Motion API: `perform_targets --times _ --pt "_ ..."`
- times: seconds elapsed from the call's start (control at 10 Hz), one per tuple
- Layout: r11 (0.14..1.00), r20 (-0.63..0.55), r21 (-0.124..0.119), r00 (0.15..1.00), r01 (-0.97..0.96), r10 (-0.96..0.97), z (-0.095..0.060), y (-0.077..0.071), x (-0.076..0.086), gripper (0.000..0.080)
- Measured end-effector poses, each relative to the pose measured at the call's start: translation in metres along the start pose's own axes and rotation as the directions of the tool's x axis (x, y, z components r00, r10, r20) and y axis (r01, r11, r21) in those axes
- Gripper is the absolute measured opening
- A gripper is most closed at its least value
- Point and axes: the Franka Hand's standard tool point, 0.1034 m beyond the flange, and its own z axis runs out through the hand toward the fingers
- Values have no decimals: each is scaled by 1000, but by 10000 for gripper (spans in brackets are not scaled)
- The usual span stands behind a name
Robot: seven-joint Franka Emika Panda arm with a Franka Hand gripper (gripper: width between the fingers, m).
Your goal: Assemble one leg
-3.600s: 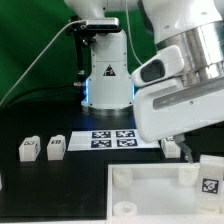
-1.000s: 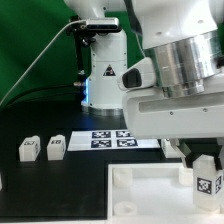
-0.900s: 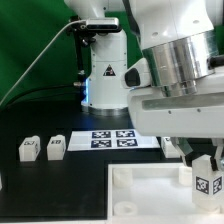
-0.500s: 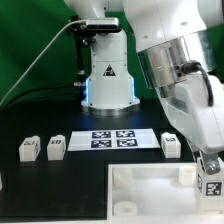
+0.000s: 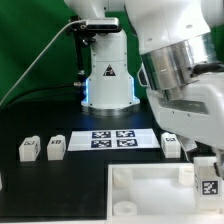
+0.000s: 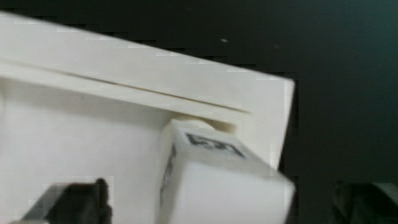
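Note:
The leg (image 5: 208, 181), a small white block with a black-and-white tag, stands upright in the near corner socket of the white tray-like panel (image 5: 150, 178), on the exterior view's right. My gripper (image 5: 206, 164) is directly over it. In the wrist view the leg (image 6: 222, 160) stands between my two dark fingers (image 6: 71, 200), with a gap on each side. The gripper (image 6: 217, 198) is open around it. The panel's corner (image 6: 107, 110) lies under the leg.
Three more legs lie on the black table: two at the exterior view's left (image 5: 28, 149) (image 5: 56, 147) and one right of the marker board (image 5: 171, 144). The marker board (image 5: 115, 139) lies in front of the robot's base (image 5: 106, 85). My arm fills the upper right.
My wrist has turned and the fingers have shifted slightly toward the exterior view's left. The leg has stayed upright in the corner socket, its tag still facing the camera.

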Motion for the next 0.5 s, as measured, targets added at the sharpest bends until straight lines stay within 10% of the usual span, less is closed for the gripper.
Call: perform_targets --times 0.4,0.5 --pt "928 -4 -6 928 374 -374 1 1 3 649" --pt "800 24 -69 803 596 -596 0 4 7 649"
